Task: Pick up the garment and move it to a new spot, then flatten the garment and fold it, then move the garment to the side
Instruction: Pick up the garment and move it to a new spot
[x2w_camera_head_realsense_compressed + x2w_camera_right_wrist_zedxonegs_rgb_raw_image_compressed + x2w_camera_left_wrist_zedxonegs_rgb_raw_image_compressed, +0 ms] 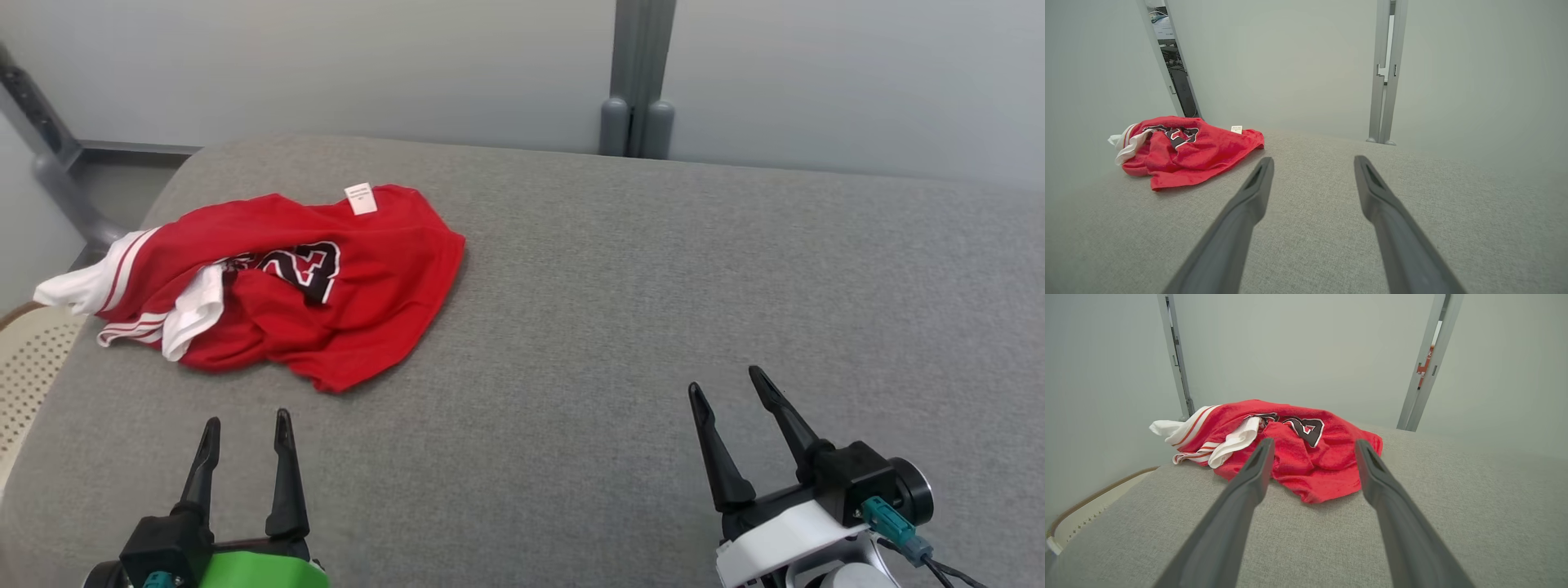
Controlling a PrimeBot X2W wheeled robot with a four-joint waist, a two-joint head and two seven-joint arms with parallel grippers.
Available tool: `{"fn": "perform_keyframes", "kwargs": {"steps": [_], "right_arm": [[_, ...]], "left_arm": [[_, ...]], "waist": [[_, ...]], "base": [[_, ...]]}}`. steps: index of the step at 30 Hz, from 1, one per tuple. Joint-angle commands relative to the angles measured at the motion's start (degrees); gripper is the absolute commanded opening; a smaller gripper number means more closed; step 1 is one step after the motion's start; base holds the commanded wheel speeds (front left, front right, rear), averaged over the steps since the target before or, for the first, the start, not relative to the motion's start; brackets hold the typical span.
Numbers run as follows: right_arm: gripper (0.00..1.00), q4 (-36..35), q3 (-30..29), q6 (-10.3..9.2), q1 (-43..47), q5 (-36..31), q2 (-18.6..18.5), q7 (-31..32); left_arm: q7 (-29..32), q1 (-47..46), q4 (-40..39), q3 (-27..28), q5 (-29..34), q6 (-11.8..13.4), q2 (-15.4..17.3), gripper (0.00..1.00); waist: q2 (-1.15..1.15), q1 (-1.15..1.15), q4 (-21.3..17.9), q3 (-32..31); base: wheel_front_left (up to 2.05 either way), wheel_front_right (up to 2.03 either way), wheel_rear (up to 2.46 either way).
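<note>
The garment [310,286] is a red jersey with white sleeves, red stripes and a black number, lying crumpled at the far left of the grey padded surface [612,310]. A small white label sticks up at its far edge. My left gripper [246,433] hovers open just short of the garment's near edge, empty. In the left wrist view the garment [1306,465] lies straight ahead between the open fingers [1249,486]. My right gripper [727,390] is open over bare fabric at the lower right, far from the garment [1188,153], which shows at the left of the right wrist view.
A pale perforated chair or basket edge [28,359] sits past the surface's left rim. Grey partition walls stand behind, with a grey post [638,82] at the back middle. The surface's middle and right are bare grey fabric.
</note>
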Motion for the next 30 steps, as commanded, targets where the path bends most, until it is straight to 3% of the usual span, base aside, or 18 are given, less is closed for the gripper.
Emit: {"fn": "perform_keyframes", "kwargs": {"steps": [1,15,30], "right_arm": [[1.00,-0.18,0.00,0.00,0.59,-0.41,-0.21,-0.18],[1.00,-0.17,-0.31,-0.01,0.78,-0.12,-0.21,-0.18],[1.00,-0.25,-0.62,-0.01,-2.02,-2.05,-0.24,-0.18]], "left_arm": [[-0.02,0.44,-0.13,0.18,-0.47,0.19,0.32,1.00],[-0.01,0.91,-0.45,0.81,-1.41,1.08,0.32,1.00],[-0.01,-2.65,-1.48,2.59,-2.99,2.24,0.31,1.00]], "waist": [[0.00,0.00,3.29,0.01],[0.00,0.00,9.89,0.49],[0.00,0.00,9.90,5.03]], "base": [[0.00,0.00,0.00],[0.00,0.00,0.00],[0.00,0.00,0.00]]}}
